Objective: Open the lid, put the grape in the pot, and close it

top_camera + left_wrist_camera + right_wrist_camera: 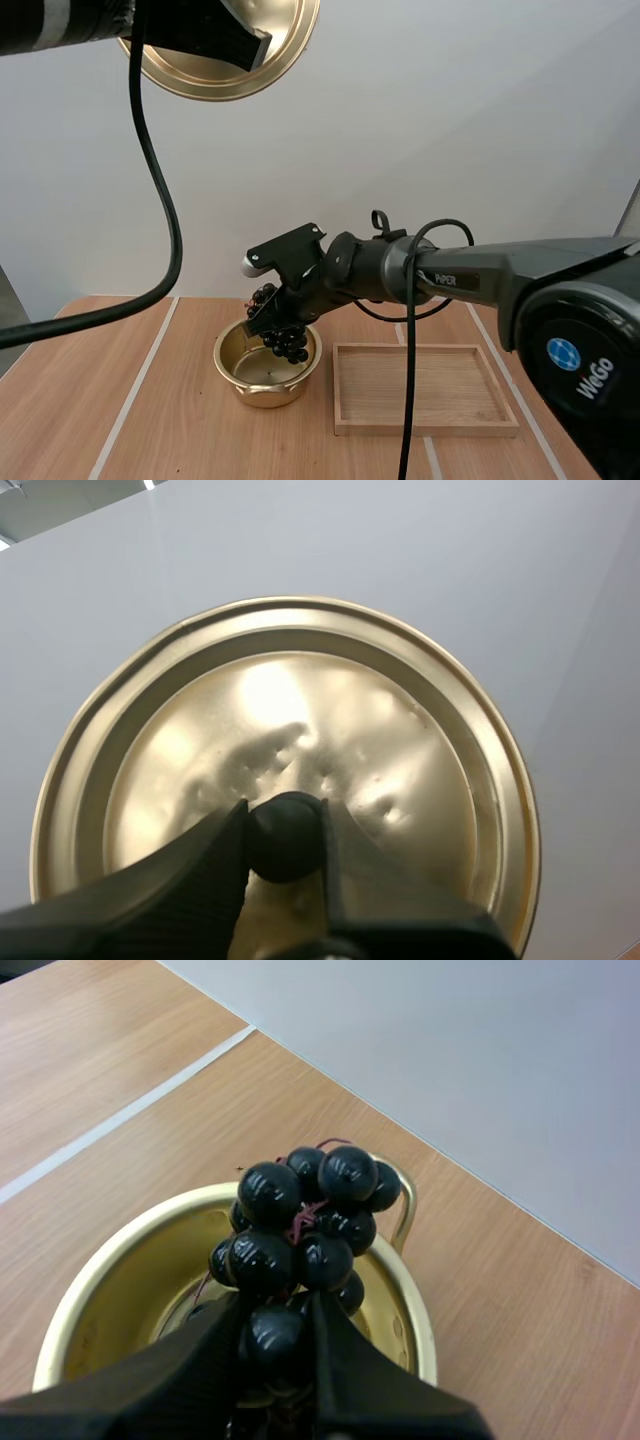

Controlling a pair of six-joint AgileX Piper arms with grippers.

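The left arm (60, 25) is raised high, well above the table (150, 420). Its left gripper (285, 825) is tipped upward, and its 2 fingers (200, 855) pinch the knob (285, 838) of the lid (400, 760). The right arm (480, 275) stretches in from the table's right edge toward its middle with the wrist angled down. The right gripper (278, 1332) has its 2 fingers clamped on the grapes (300, 1220).

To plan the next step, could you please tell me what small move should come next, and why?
Probably lower the right tool slightly and open it: it pinches the grapes just over the open pot, while the left tool holds the lid high and clear.
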